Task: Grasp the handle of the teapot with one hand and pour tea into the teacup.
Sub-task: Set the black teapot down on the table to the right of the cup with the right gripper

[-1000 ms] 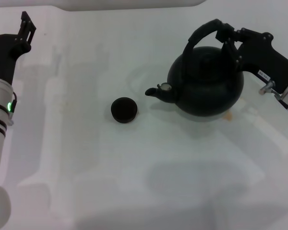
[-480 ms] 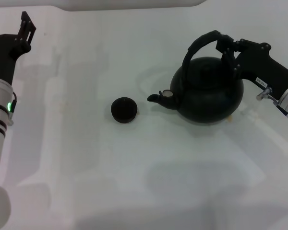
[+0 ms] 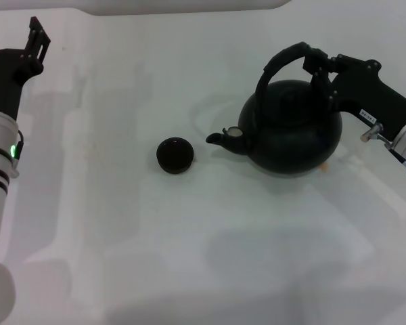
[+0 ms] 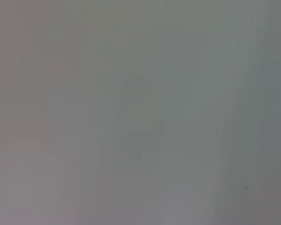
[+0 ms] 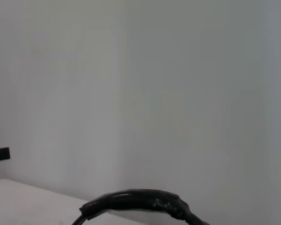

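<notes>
While clamped on the handle [image 3: 284, 59] near its right end, right claw [image 3: 319, 66] holds the teapot [image 3: 291, 128] at right of the white bench [image 3: 189, 230], spout pointing left toward the cup [image 3: 174, 155]. Cup sits near the spout, not touching. Left claw [image 3: 28, 42] is parked far left, fingers apart, gripping nothing. Right wrist view shows only the handle's arch [image 5: 140, 202].
</notes>
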Controlling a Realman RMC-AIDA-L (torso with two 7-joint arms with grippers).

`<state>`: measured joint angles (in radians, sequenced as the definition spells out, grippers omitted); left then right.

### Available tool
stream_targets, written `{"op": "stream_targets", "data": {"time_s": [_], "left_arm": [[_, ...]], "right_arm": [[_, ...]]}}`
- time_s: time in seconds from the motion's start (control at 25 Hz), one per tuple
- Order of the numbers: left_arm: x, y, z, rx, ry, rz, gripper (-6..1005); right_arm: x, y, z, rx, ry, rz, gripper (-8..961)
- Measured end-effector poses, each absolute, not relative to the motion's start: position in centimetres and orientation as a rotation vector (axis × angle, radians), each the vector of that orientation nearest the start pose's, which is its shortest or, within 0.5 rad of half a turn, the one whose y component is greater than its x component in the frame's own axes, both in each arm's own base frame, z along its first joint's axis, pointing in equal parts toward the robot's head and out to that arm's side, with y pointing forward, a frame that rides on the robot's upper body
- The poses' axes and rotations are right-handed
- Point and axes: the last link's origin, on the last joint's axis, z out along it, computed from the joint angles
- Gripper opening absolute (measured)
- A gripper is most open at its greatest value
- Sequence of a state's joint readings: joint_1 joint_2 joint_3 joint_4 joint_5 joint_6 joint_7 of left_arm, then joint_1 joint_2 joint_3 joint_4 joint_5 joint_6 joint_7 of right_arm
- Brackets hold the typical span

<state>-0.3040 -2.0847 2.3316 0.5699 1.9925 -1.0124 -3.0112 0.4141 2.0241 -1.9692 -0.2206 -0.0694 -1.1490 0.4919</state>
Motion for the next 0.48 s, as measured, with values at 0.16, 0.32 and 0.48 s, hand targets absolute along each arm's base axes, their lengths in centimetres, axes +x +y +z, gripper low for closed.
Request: {"op": "stream_targets", "data": {"time_s": [0.16,0.32,0.48], "left_arm": [[-29.8,32.49,-3.83,-1.43,-0.73,-0.737,833],[-29.73,32.56,-3.83,-1.431,-0.728,-0.739,833],[-29.72,32.57,-3.82,-1.431,-0.728,-0.739,833]], "right_arm": [[30.34,31.72,-4.65,-2.117,0.493,0.781,118],[30.52,31.66,-4.64,-2.117,0.498,0.775,118],[30.64,31.61,-4.62,-2.117,0.503,0.771,117]]}}
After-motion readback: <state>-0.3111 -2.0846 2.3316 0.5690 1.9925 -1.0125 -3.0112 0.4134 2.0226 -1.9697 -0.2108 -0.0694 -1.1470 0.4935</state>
